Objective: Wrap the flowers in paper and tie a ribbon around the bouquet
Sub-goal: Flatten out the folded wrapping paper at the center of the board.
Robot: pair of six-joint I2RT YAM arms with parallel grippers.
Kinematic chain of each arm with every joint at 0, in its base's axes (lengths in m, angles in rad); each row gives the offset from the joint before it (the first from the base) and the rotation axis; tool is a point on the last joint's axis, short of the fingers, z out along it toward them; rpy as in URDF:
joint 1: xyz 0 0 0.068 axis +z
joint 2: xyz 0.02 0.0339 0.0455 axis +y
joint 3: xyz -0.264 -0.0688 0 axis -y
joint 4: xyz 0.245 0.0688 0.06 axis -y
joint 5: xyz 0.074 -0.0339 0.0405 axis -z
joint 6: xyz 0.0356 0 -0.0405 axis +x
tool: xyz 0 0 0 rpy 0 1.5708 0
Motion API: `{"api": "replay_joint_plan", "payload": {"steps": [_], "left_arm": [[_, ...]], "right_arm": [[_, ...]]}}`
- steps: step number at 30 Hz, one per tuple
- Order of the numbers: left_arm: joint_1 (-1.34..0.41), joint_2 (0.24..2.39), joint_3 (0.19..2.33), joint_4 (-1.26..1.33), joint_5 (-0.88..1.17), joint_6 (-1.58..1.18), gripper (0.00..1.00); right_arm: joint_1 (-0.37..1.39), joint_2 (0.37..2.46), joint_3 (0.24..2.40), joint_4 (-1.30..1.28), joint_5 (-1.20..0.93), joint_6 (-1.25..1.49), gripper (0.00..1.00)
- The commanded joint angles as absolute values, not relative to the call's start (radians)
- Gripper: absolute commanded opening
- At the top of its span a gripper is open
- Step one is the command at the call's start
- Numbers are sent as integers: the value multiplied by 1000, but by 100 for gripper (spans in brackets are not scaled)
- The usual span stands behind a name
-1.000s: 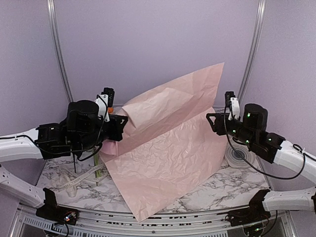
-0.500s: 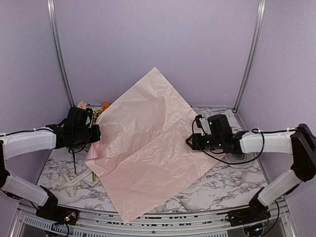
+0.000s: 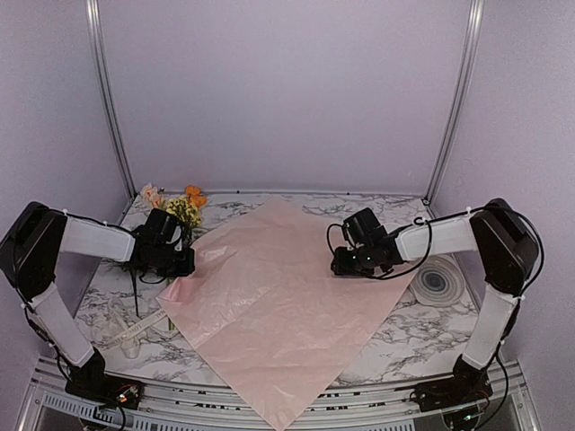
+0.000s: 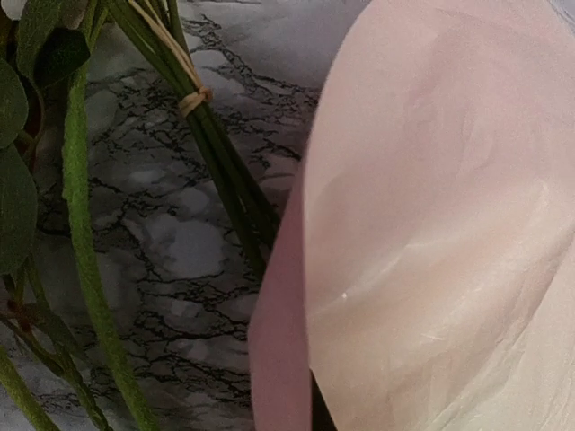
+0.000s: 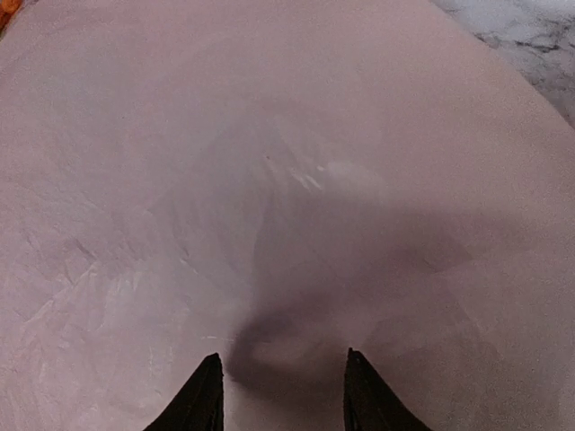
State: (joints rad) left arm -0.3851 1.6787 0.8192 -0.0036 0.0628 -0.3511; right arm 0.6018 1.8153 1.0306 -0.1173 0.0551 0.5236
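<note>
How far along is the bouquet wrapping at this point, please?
Done: the paper lies spread flat on the table. In hand: the left gripper pinches its left corner; the right gripper is open over the sheet. Left: the flowers lie beside its far-left edge, unwrapped, and the ribbon lies loose at the near left, so placing, wrapping and tying remain.

A white, grey-veined marble tabletop (image 3: 422, 337) carries everything. A large pink paper (image 3: 269, 314) lies spread across its middle like a diamond, corners at 12, 3, 6 and 9 o'clock. The flowers (image 3: 180, 208) lie at 10 o'clock, their banded green stems (image 4: 193, 97) running under the paper's edge. A pale ribbon (image 3: 139, 328) lies at 8 o'clock, and a round ribbed disc (image 3: 437, 281) sits at 3 o'clock.
</note>
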Motion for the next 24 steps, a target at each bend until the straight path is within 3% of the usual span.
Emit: {"api": "replay_joint_plan", "payload": {"steps": [1,7,10,15,21,24], "left_arm": [[-389,1658,848,9,38,-342,0],[-416,1609,805,0,-11,-365,2],[-421,1589,805,-12,-11,-368,30],[-458,1478,845,-93,-140,-369,55],[-576,1392,906,-287,-365,-385,60],[-637,1354,904,-360,-381,-474,61]], "right_arm": [[613,1828,1035,-233,153,601,44],[611,1834,1028,-261,214,605,45],[581,1843,1019,-257,246,585,45],[550,1864,1044,-284,271,486,46],[549,1786,1027,-262,303,326,46],[551,1682,959,-222,288,267,47]]}}
